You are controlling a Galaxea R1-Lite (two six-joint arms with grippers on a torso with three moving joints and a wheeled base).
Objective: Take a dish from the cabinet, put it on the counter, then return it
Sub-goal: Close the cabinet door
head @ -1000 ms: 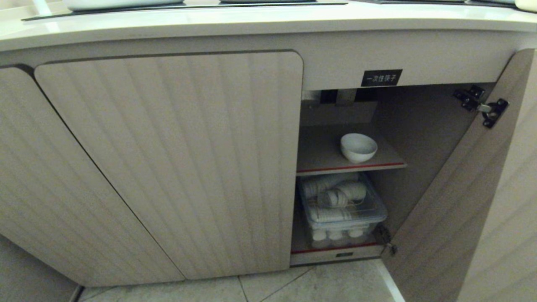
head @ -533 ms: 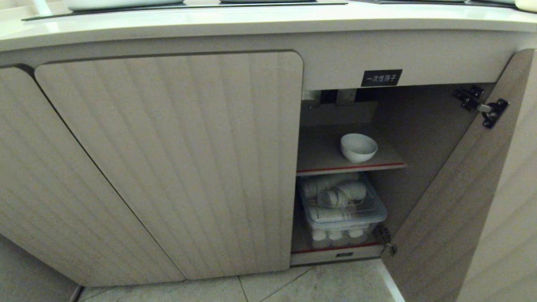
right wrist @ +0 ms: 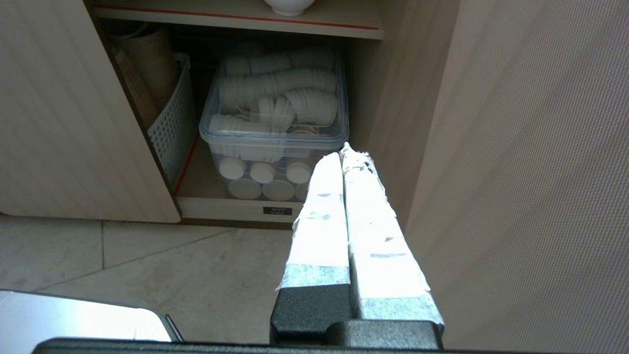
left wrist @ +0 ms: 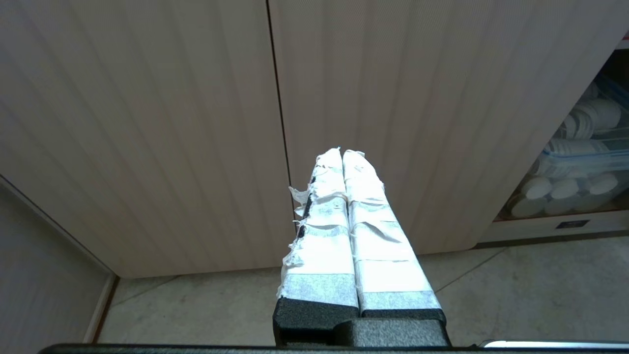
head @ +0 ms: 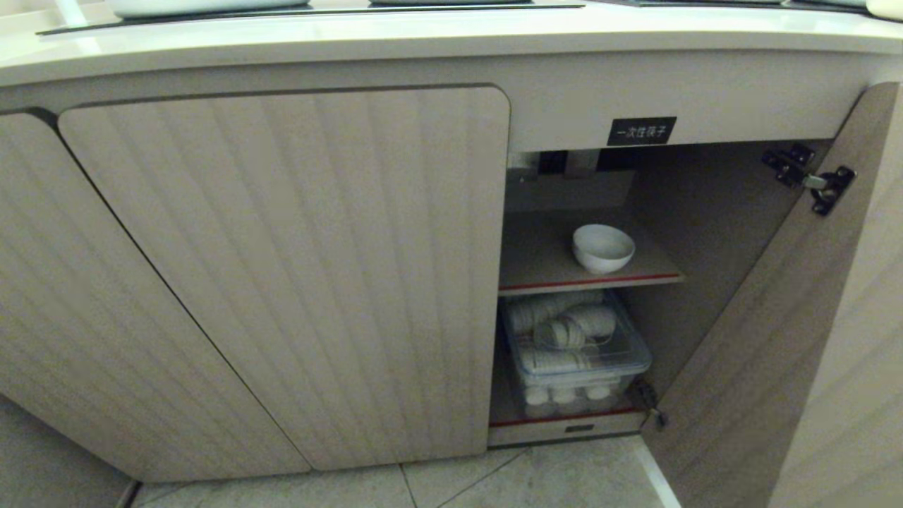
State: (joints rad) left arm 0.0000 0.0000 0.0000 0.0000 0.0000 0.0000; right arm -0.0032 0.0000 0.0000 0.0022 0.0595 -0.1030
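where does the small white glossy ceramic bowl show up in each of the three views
Head view: the small white glossy ceramic bowl stands on the upper red-edged shelf of the open compartment, right of centre.
Left wrist view: not in it; only the closed ribbed doors and the bin show.
Right wrist view: only its underside shows at the top edge.
Shared landmark: the clear plastic bin of stacked white cups.

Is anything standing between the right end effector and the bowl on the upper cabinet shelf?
Nothing visible does. The cabinet door is swung open, and the white bowl sits alone near the front of the upper shelf. The right end effector, shut, is low in front of the clear bin of cups, below the bowl.
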